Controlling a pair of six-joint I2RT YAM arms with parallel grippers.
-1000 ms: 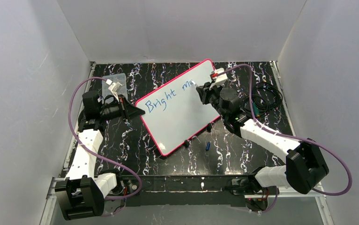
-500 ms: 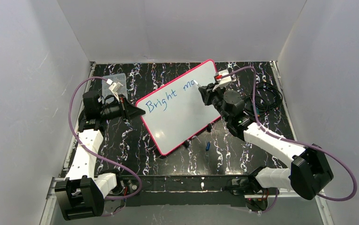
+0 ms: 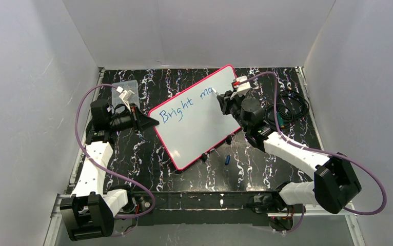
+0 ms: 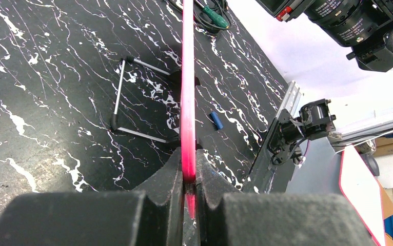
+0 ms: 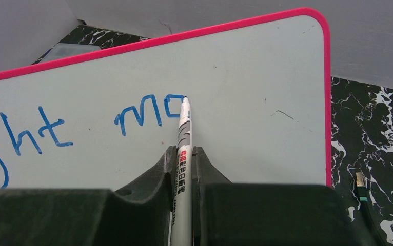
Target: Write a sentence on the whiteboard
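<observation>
The whiteboard [image 3: 194,125] with a pink-red rim stands tilted on a wire stand, shown edge-on in the left wrist view [image 4: 187,92]. My left gripper [image 3: 151,122] is shut on its left rim [image 4: 188,169]. The sentence [image 3: 184,105] reads "Bright mo" in blue; the right wrist view shows "ght mo" [image 5: 148,115]. My right gripper [image 3: 220,100] is shut on a white marker [image 5: 183,154] whose blue tip touches the board at the top of the "o".
A clear plastic box [image 3: 125,89] sits at the back left. A blue marker cap [image 3: 227,159] lies on the black marbled table in front of the board. Coiled black cables [image 3: 292,110] lie at the right. The wire stand [image 4: 133,97] props the board.
The "o" after "m" has been drawn. My right wrist shifted slightly as the marker tip moved round the letter. The left arm has not moved.
</observation>
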